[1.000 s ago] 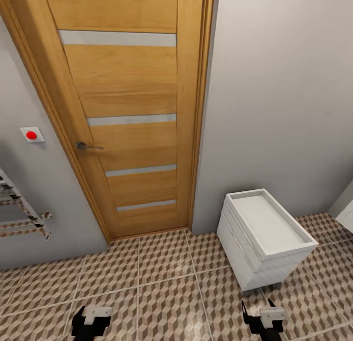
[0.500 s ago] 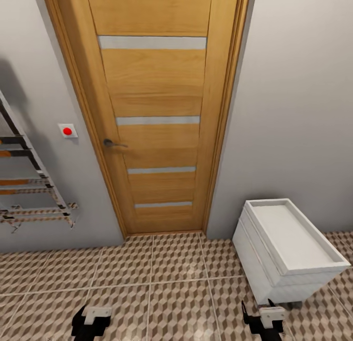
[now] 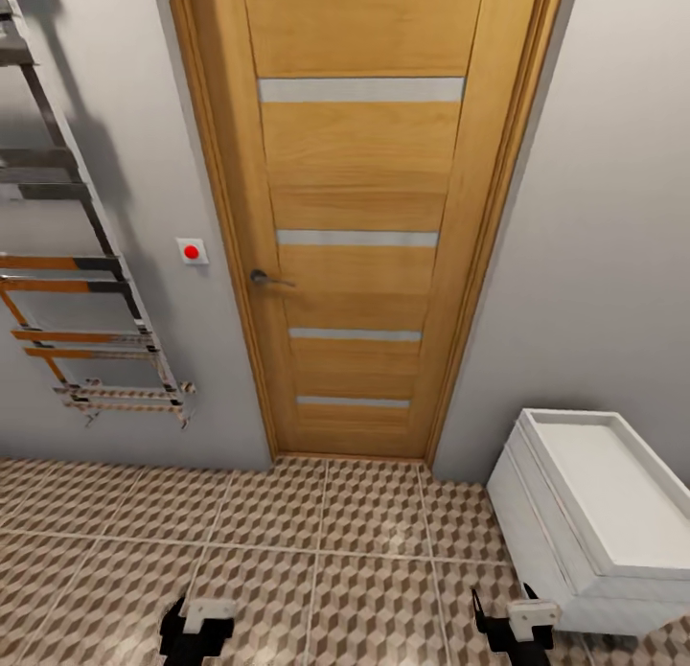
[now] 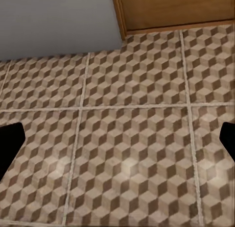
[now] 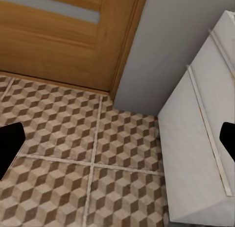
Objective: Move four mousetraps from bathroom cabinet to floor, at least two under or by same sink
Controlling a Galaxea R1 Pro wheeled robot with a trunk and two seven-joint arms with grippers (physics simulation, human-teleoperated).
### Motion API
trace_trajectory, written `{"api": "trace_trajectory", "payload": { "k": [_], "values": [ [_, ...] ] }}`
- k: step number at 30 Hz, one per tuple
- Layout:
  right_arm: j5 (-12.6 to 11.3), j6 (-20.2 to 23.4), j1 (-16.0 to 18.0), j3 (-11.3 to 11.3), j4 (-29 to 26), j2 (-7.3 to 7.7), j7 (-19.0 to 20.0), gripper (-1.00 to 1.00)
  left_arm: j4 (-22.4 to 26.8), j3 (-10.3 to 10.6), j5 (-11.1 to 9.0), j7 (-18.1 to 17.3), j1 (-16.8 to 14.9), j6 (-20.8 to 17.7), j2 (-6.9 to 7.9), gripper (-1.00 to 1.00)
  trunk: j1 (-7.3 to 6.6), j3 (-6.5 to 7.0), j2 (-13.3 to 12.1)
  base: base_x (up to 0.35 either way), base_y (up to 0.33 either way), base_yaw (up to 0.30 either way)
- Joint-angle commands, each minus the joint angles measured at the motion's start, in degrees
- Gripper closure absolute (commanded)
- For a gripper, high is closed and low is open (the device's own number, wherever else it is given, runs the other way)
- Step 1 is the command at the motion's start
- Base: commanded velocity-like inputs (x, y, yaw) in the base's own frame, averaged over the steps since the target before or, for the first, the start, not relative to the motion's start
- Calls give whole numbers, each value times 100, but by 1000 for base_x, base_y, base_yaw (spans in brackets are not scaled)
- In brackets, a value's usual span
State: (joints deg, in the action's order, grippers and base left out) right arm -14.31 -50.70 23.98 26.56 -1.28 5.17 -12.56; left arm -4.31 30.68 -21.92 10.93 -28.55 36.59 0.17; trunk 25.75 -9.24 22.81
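The floor (image 3: 316, 541), tiled in brown, beige and white cubes with pale grout, lay directly under both pincers and ran on ahead of them to the wall and the door. Of the task's things, it was the one in sight from where the robot stood.

The left pincer (image 3: 196, 635) hung low over the tiles, its 2 dark fingers (image 4: 9, 143) set wide apart at the edges of its wrist camera's picture, with bare floor between them and nothing held. The right pincer (image 3: 513, 632) hung the same way, fingers (image 5: 10, 144) spread wide and empty.

Just beside the right pincer, on its outer side, stood a white drawer unit (image 3: 585, 541) with a shallow tray top; its white side (image 5: 196, 148) showed close by in the right wrist view, apart from the fingers. It stood against the grey wall (image 3: 613, 216), on the tiles.

Ahead of the pincers, between them and a little nearer the right one, was a shut wooden door (image 3: 359, 216) in an orange-brown frame, with 4 pale horizontal strips and a metal handle (image 3: 264, 279) on its left edge. Left of the frame, a small white plate with a red button (image 3: 192, 252) sat on the wall. Farther left, ahead of the left pincer and well above it, a chrome rail rack (image 3: 77, 292) was fixed to the wall, its bars mirroring the door's colour and the tiles.
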Motion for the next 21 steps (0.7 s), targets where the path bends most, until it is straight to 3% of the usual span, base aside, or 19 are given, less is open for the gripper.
{"api": "trace_trajectory", "payload": {
  "k": [1,5,7,18,21],
  "values": [
    [-37,-10,2,51,-3,2,-19,-100,-18,43,-23,20,-9,24,-50,-100,3,-8,11,0,0,270],
    [-37,-10,2,51,1,2,-19,-100,-17,43,-23,0,-4,24,-319,-100,3,6,11,0,0,272],
    [-37,-10,2,51,2,2,-19,-100,-20,43,-24,1,-5,20,-338,-100,3,13,11,0,0,272],
    [-37,-10,2,51,-1,2,-19,-100,-18,43,-23,-191,-2,-97,-311,-100,3,51,11,0,0,273],
    [-37,-10,2,51,-1,2,-19,-100,-16,42,-23,-193,-2,-84,-205,-100,3,61,11,0,0,273]
  ]
}}
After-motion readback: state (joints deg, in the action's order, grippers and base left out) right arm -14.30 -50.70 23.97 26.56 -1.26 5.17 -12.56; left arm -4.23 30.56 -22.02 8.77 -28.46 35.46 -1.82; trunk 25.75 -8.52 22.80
